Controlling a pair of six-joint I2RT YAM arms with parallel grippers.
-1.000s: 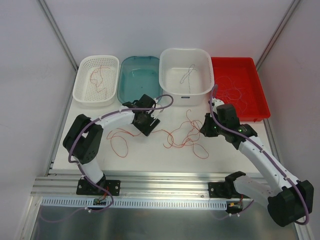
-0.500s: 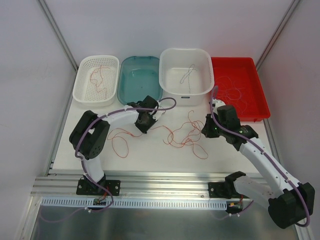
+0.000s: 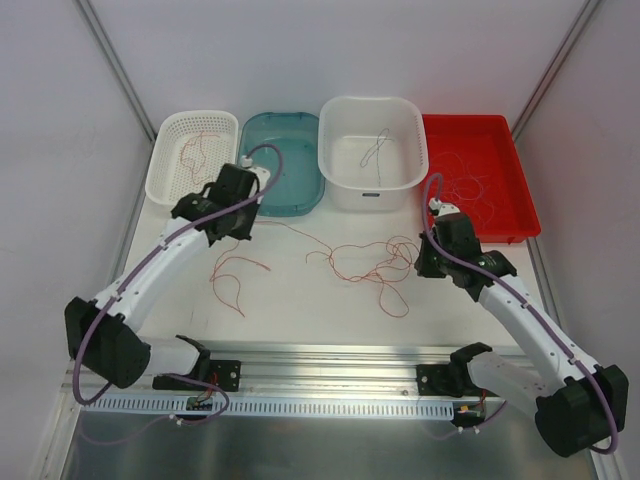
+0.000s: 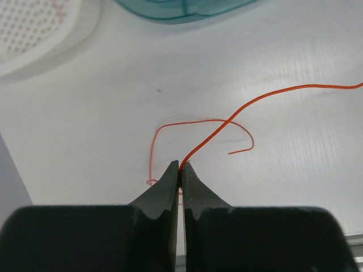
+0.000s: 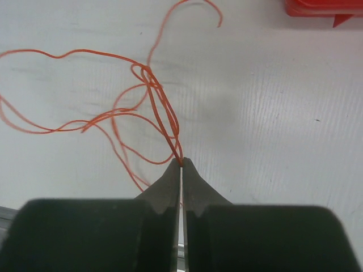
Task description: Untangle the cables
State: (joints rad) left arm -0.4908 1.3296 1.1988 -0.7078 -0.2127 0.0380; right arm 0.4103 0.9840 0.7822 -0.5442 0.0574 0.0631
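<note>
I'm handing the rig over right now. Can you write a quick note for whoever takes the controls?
Left gripper: shut on one red cable that runs to the tangle.
Right gripper: shut on the tangle, mid-table.
Done: cables lie in the basket, white tub and red tray.
To do: pull the held cable free, bin it, then separate the rest.

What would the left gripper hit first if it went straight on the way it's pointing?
Likely the table, past the cable the left gripper pinches.
</note>
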